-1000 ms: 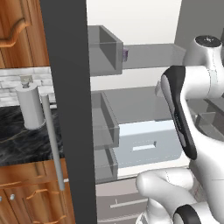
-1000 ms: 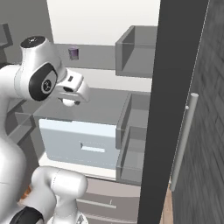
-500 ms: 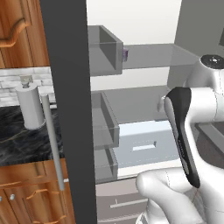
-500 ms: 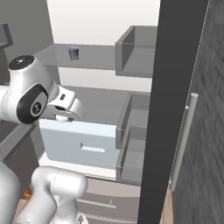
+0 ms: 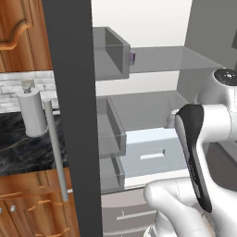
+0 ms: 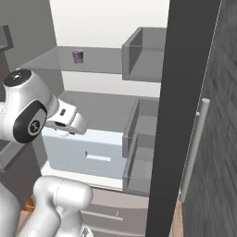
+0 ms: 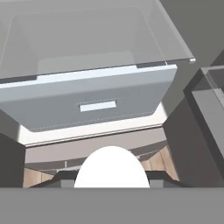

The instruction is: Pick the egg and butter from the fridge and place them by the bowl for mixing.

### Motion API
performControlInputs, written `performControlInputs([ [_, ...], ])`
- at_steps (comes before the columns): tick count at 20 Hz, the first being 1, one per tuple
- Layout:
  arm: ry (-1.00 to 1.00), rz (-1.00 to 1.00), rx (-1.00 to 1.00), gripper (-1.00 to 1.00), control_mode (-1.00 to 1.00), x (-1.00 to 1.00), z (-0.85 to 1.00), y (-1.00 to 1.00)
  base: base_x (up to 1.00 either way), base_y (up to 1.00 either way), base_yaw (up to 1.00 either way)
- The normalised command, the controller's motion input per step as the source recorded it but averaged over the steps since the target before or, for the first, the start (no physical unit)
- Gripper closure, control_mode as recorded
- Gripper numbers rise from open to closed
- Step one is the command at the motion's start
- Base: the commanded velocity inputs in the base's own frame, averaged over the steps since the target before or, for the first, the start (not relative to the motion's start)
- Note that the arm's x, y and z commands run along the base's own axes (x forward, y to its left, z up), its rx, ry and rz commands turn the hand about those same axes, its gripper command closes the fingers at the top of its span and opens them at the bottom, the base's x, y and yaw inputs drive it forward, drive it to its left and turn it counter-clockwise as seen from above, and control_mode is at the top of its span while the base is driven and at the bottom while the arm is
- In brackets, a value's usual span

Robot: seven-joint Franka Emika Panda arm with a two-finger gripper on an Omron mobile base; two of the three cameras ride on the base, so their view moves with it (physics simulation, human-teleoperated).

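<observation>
where the tool [image 7: 112, 177] grips, egg [image 7: 112, 168] smooth white

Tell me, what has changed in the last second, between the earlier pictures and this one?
The arm has swung down and back from the fridge: the gripper sat higher, near the upper shelf, and is now lower, in front of the pale drawer. The egg sits between its fingertips. The open door, the shelves and the small purple item on the top shelf stayed put.

egg [image 7: 111, 168] bottom cut off, claw tips hidden
</observation>
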Motion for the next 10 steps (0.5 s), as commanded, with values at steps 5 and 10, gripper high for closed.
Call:
performControlInputs([
  [5, 0.00, 0.00, 0.00, 1.00, 1.00, -0.01, -0.03, 0.07, -0.06, 0.03, 0.00],
  [10, 0.00, 0.00, 0.00, 1.00, 1.00, 0.00, 0.00, 0.00, -0.35, 0.12, 0.00],
])
